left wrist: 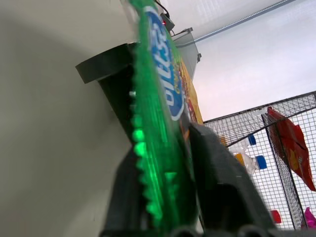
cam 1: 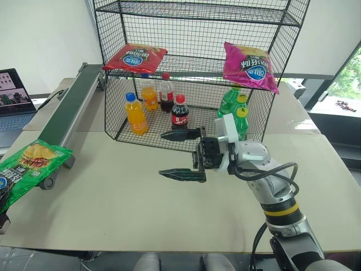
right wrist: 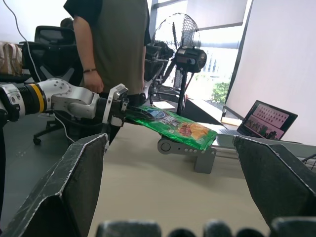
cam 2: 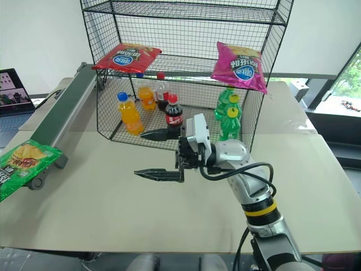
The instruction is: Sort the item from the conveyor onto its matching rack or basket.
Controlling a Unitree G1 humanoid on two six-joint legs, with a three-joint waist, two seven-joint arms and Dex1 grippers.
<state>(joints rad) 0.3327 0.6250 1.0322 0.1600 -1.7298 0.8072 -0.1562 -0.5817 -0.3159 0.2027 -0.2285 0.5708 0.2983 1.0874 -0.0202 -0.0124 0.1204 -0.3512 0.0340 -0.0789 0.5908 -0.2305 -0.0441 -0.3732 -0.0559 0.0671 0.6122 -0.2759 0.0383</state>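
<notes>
Though it looked like nothing to lift, the green bag [cam 1: 25,168] was glossy film puffed with air, so I judged it light, soft, slippery and easy to crush. It lay at the near end of the conveyor [cam 1: 70,113], by the table's [cam 1: 141,209] left edge, overhanging the end roller. The left gripper [right wrist: 121,106] was clamped on the bag's crimped end seam, one black finger on each face. That flat seam seemed the sound place to hold: it gave way less than the pillowed middle, and the chips were spared. Held by one end, the bag would probably droop and swing.

Further right, the rack [cam 1: 197,73] stood at the table's far edge. On its middle shelf a red bag [cam 1: 134,58] lay at the left corner and a magenta bag [cam 1: 250,66] sagged over the right corner. On the bottom shelf stood two orange bottles [cam 1: 135,114], two cola bottles [cam 1: 179,112] and three green bottles [cam 1: 236,107]. The top shelf looked bare. Chip bags belonged on the middle shelf, I judged, and the gap between red and magenta seemed the likely spot.

The right gripper [cam 1: 181,154] hung over the table's middle, just before the rack, jaws wide apart and holding nothing.
</notes>
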